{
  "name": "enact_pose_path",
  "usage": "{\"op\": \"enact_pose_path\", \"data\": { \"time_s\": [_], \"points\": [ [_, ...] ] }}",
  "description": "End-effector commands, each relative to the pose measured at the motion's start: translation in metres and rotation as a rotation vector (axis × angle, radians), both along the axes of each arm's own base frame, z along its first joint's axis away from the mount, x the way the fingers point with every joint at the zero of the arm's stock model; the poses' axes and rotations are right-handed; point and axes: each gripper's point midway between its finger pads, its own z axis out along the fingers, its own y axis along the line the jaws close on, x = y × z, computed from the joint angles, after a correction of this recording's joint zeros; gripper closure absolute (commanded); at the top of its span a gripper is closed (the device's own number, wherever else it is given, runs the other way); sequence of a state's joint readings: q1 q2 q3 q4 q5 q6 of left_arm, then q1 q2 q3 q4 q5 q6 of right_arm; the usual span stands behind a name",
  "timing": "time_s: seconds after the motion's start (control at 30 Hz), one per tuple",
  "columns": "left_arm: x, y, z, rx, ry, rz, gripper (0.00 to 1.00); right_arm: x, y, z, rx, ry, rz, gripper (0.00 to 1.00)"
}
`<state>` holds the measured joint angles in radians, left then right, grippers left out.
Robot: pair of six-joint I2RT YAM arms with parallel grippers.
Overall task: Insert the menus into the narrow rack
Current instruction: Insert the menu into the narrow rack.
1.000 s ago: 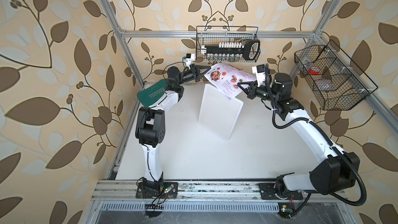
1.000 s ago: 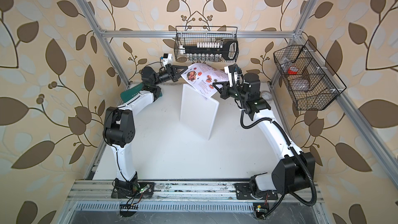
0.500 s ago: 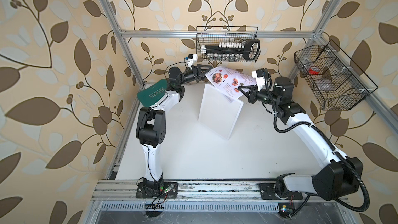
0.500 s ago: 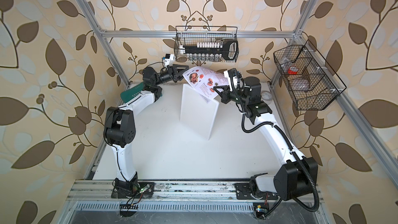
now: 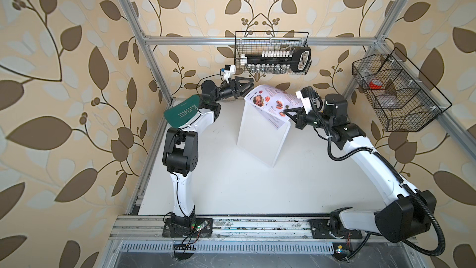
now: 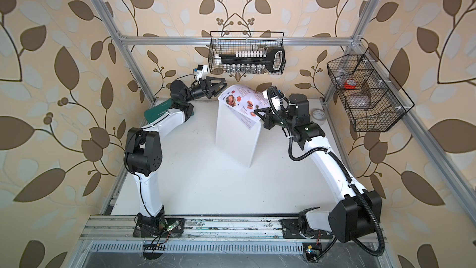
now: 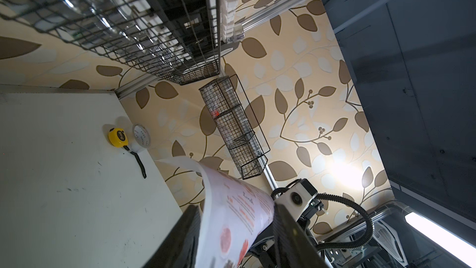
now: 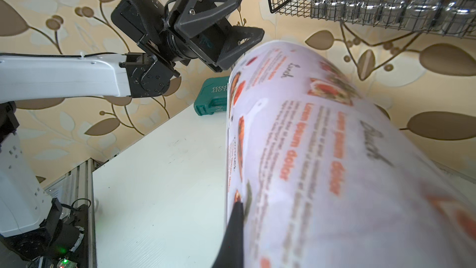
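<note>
The menu is one thin paper sheet, pale with red headings and small food photos. It is held in the air over the top edge of the rack and bows into a soft arch. I judge it very light and floppy. Pushed from far back it would buckle, and a hard pinch could crease it, so the best hold is on an edge near the end that enters the rack, with the sheet kept taut. Whether its lower corner has entered the rack I cannot tell. The rack is a stiff, smooth, frosted-white plastic panel with rounded corners, standing upright, and it probably tips easily. Just right of the rack, the right gripper is clamped on the menu's lower edge. Behind the rack to the left, the black jaws of the left gripper stand apart around the menu's upper corner without pinching it. Farther left of the rack lies a green hard case. Black wire baskets hang on the walls behind and right of the rack. The table under the rack is matt white and scuffed.
</note>
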<state>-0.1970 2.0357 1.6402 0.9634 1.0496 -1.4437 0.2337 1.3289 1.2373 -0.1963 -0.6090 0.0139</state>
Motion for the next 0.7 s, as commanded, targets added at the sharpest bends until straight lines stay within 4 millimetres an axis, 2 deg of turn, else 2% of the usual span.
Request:
{"op": "enact_pose_path", "data": {
  "time_s": [0.0,0.27,0.5,0.67],
  "points": [
    [-0.013,-0.003,0.013,0.001,-0.071,-0.040,0.52,-0.008,-0.002,0.010,-0.051,-0.029,0.010,1.00],
    [-0.017,-0.006,0.000,0.033,-0.043,-0.073,0.53,-0.010,-0.003,0.012,-0.096,-0.029,0.027,1.00],
    [-0.016,-0.006,-0.001,0.046,-0.038,-0.071,0.51,-0.014,-0.005,0.020,-0.140,-0.037,0.034,1.00],
    [-0.016,-0.007,-0.002,0.052,-0.038,-0.076,0.51,-0.015,-0.005,0.007,-0.177,0.002,0.045,1.00]
  ]
}}
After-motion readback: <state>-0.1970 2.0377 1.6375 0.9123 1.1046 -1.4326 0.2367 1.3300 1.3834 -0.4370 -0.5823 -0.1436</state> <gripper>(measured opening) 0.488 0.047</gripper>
